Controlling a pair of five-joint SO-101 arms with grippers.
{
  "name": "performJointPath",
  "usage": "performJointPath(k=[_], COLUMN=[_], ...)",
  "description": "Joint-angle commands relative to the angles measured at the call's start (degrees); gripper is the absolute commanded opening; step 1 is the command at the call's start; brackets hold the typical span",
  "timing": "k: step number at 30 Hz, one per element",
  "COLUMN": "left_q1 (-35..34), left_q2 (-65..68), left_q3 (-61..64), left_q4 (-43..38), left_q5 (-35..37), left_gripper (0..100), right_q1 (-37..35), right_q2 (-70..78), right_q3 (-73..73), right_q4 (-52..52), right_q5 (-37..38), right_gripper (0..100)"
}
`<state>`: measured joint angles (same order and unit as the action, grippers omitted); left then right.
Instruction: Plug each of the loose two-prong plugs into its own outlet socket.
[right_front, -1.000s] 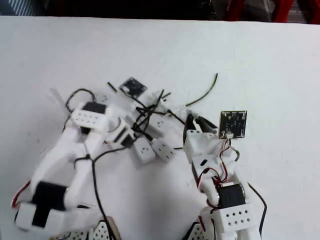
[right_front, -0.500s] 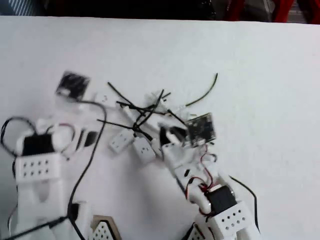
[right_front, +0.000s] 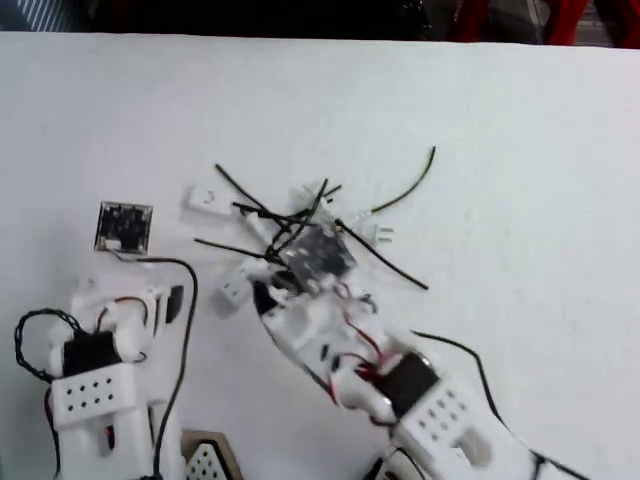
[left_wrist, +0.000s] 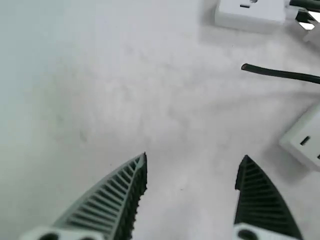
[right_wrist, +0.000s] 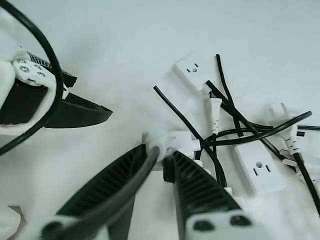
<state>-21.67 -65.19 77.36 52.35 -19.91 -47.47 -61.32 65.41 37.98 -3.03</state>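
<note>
So far, no plug is seen pushed into a socket. The left gripper (left_wrist: 192, 162) is held wide open over bare table (left_wrist: 100, 75). In the middle, a white plug (right_wrist: 176, 140) is pinched between the narrow fingers of the right gripper (right_wrist: 160, 152). A loose two-prong plug (right_front: 377, 235) is seen farther right.

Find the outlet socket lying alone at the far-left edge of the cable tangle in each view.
High view: outlet socket up-left of the tangle, beyond the loose black wire end.
Left wrist view: ahead of the open left gripper, outlet socket past the same wire end.
Right wrist view: outlet socket just beyond that wire end.
Shared landmark: the wire end.
</note>
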Motion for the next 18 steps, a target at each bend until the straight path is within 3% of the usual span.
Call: performJointPath(k=[1,5,18], left_q1=[-2.51,-6.02,-6.2], left_q2=[-2.33,-2.77,-2.77], left_q3=[0.26,0.44,0.44], left_q4=[-1.14,-1.14,-1.14], left_q5=[0.44,0.44,0.44], left_gripper=[28,28,28], right_q1=[-1.36,-1.71,-1.71], right_q2=[12.0,22.11,38.81], right_q3=[-7.03,-9.23,-9.32], right_q4=[-4.62,-11.65,-24.84], right_q5=[0.62,1.32,4.13], right_gripper=[1.8,1.8,1.8])
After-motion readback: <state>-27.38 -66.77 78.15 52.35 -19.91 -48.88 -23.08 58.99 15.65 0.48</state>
